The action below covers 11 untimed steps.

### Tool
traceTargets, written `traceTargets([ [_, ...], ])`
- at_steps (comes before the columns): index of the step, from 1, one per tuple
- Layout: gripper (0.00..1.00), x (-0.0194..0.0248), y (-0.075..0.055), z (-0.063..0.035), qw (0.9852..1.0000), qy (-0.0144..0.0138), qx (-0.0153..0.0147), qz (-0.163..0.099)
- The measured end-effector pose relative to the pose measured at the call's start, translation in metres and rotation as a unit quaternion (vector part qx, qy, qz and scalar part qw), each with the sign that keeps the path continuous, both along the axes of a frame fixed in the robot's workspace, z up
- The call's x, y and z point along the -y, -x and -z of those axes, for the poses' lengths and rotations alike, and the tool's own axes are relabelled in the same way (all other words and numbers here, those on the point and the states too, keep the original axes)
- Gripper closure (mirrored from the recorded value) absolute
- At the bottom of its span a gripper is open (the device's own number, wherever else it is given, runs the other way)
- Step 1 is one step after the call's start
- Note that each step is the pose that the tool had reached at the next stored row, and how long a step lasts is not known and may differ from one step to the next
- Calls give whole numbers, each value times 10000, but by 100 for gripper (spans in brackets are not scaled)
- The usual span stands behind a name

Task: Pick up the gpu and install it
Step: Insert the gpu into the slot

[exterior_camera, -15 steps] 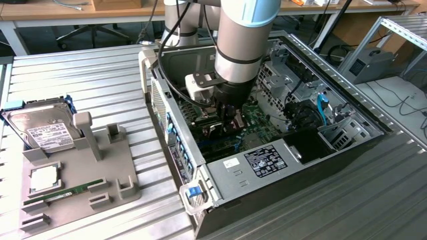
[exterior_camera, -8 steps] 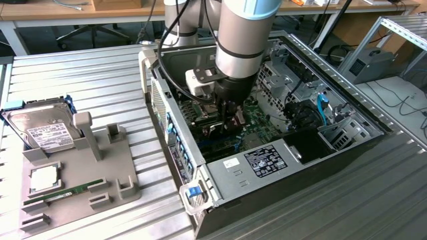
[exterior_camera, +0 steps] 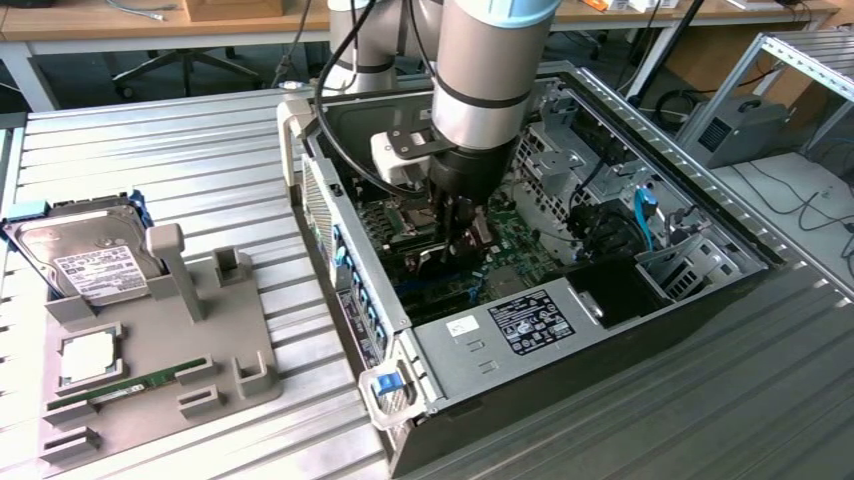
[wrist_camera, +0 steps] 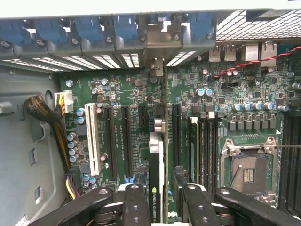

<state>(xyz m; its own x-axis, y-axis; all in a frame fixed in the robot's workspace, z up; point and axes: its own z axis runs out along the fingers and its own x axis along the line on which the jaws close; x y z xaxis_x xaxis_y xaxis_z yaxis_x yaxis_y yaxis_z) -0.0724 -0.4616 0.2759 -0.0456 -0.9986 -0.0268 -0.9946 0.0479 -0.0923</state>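
Looking along the hand point(wrist_camera: 163, 189), I see it released, fingers point(wrist_camera: 135, 202) on either side of the gpu point(wrist_camera: 156, 160), which stands on edge in a motherboard point(wrist_camera: 235, 108) slot. I judge it stiff, light, fragile: hold its flat faces.

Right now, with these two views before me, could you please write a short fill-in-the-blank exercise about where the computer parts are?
1. The boxy silver hard drive with a white label stands in the grey plastic holder on the exterior view's ____ side.
2. Close to the gripper, the thin dark gpu card stands on edge on the green ____.
3. The narrow green memory stick lies ____ (inside or outside) the open metal computer case.
Missing words: left; motherboard; outside.
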Motion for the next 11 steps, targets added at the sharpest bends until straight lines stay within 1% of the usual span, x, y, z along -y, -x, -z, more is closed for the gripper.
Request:
traceTargets([
  [1, 65, -1, 0, 0, 10000, 6, 0, 0],
  [2, 65, -2, -1, -1, 10000, 17, -2, 0],
  [5, 65, -4, -5, -6, 10000, 80, -23, 0],
  [11, 65, -4, -10, -6, 10000, 81, -32, -1],
])
